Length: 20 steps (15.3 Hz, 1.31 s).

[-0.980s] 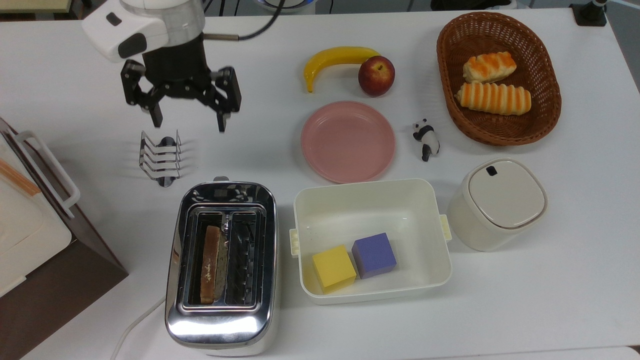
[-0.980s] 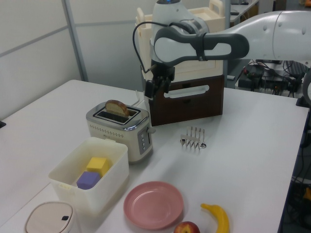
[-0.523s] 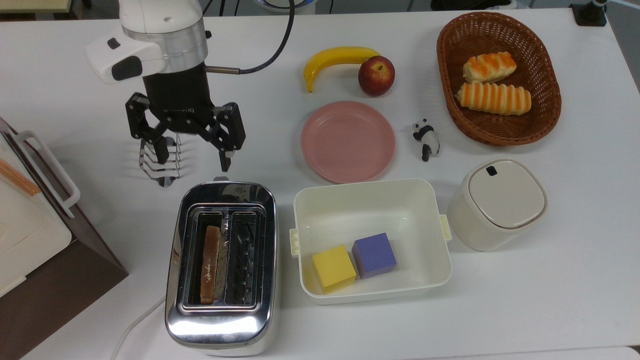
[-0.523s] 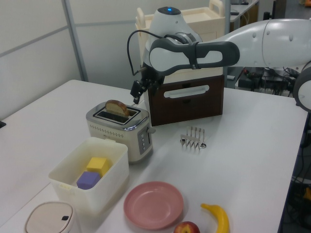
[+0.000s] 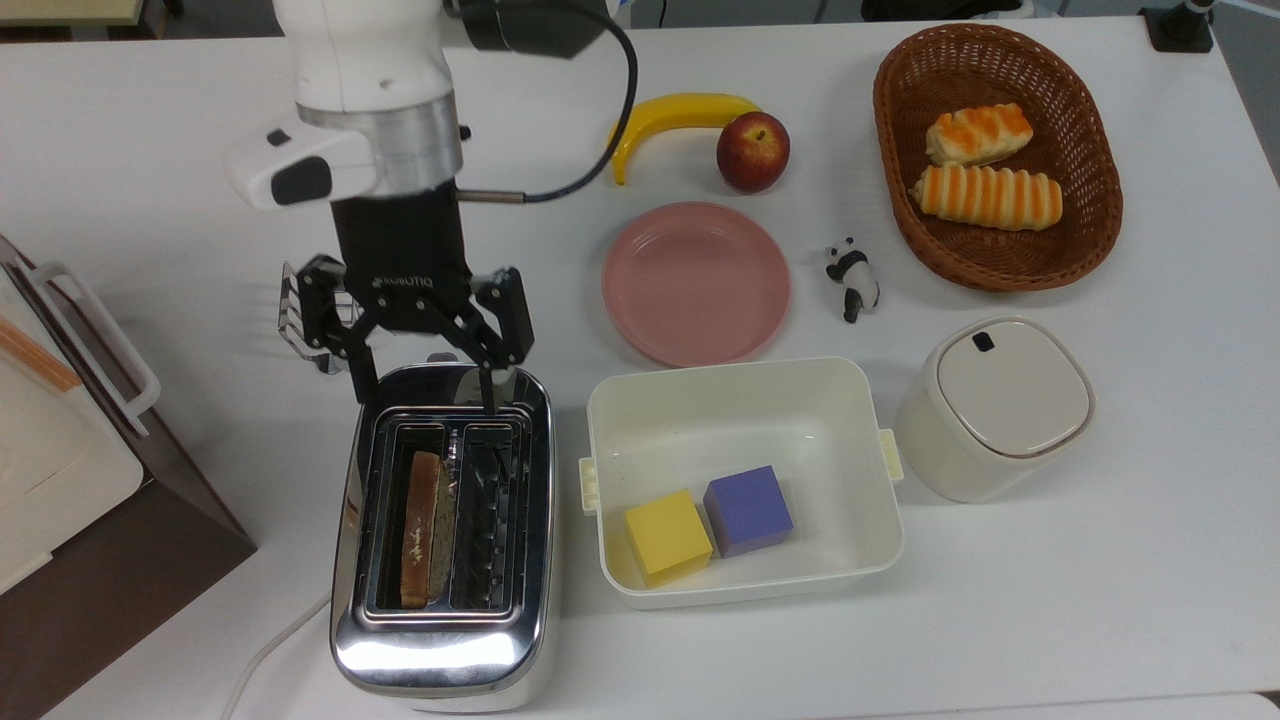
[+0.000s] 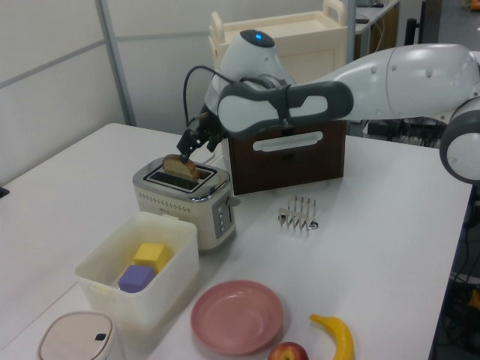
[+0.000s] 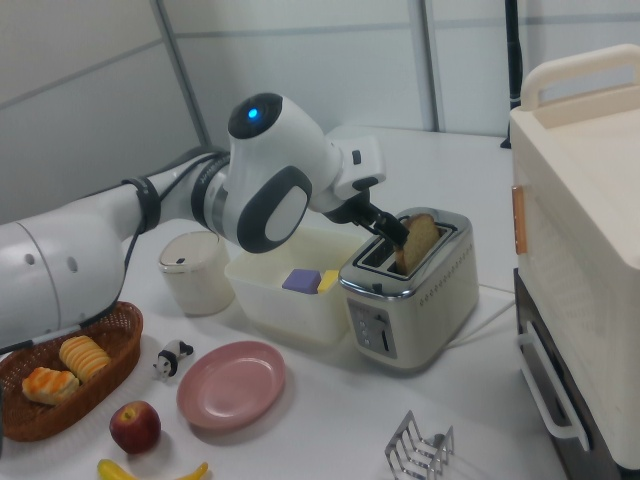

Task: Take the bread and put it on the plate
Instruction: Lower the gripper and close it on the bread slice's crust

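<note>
Chrome toaster (image 5: 443, 530) holding the bread (image 5: 421, 528), upright on edge in one slot, long axis along the slot, crust edge up and rising above the slot in the left view (image 6: 180, 166). Gripper (image 5: 428, 388) spread wide, fingers pointing down, hovering above the toaster end nearer the toast rack (image 5: 303, 318). Bread below the gripper and, in the top view, further down along the slot, not between the fingers, not touched. Pink plate (image 5: 696, 283) bare, on the white table (image 5: 1100, 600), well apart to the gripper's side, toward the top view's right.
</note>
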Available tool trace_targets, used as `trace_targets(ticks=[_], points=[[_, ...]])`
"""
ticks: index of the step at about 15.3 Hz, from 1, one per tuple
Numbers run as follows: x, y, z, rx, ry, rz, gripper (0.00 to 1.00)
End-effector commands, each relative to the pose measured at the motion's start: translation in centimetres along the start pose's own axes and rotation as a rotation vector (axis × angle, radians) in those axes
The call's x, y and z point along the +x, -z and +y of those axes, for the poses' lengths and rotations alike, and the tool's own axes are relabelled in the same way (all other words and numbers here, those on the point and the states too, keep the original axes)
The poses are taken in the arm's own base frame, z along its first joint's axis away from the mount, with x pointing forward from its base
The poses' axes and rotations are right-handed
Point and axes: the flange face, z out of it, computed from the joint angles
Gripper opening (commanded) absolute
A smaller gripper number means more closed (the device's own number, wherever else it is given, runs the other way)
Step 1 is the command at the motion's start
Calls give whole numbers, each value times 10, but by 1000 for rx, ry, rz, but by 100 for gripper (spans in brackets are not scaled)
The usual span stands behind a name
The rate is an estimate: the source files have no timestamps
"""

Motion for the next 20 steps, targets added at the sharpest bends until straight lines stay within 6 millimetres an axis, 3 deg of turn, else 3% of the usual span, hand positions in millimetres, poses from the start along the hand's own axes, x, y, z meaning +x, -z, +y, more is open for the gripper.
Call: trace_targets(ticks=[1,4,10,12,16,20], points=[[-3,-14,-15,15,-27,79,100],[0,-22,-14,24,-35,160,100],[-4,-38,-13,14,-22,162,98],[-4,-39,-11,7,-13,163,88],[-4,-38,-11,5,-10,163,47],[-3,-38,-7,0,-6,166,26]])
